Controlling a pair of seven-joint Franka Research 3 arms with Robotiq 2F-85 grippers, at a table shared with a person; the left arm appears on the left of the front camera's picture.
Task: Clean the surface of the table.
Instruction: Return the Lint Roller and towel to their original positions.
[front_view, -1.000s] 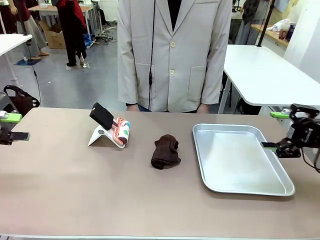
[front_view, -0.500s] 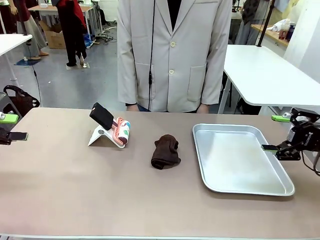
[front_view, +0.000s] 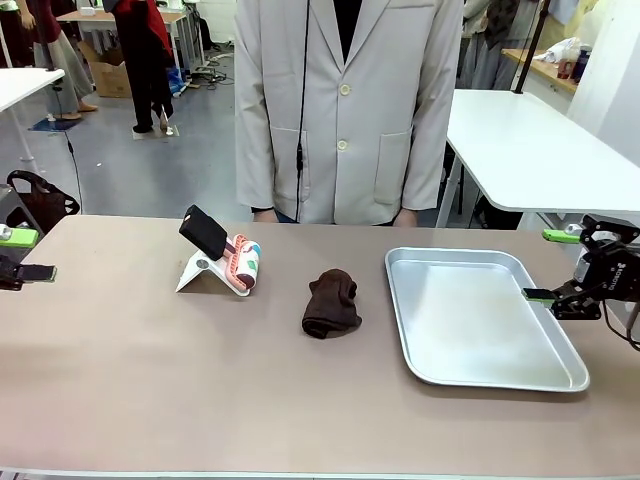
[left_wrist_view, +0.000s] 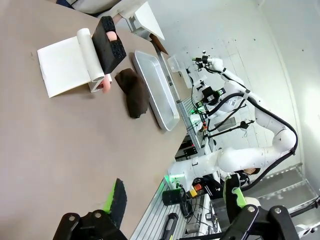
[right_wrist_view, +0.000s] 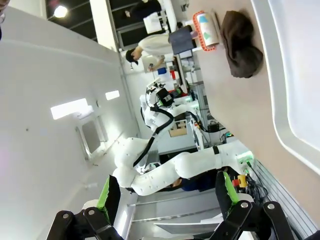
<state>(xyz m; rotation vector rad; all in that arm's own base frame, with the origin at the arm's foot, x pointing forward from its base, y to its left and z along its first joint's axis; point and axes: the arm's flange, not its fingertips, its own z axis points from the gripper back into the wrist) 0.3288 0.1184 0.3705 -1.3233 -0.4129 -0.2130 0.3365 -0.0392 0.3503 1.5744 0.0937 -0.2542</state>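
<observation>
A wide taupe-brown worktop (front_view: 150, 390) with a pale edge runs across the whole front view, and a person in a light jacket (front_view: 345, 110) stands at its far side. No brand name, label or readable writing shows on anything on the worktop; the small rolled packet (front_view: 245, 262) has only a red, white and teal pattern, too small to make out.

Left of the middle, a black foam block leans on a white folded stand (front_view: 205, 275), with the rolled packet touching the stand's right side. A dark brown cloth (front_view: 331, 302) lies crumpled near the centre, apart from the stand and apart from the silver tray (front_view: 420, 360) to its right. The tray lies flat, its right rim close to the worktop's right end.

The near edge of the worktop is bare from end to end, and open gaps separate the stand, the cloth and the tray.

The left tool (front_view: 22, 254) hangs at the worktop's left edge, fingers spread wide with nothing between them. The right tool (front_view: 553, 265) hangs at the right edge, just beside the tray's right rim, also spread wide and holding nothing.

Compared with a second ago, both tools have hardly moved. The stand, cloth and tray lie where they were.
</observation>
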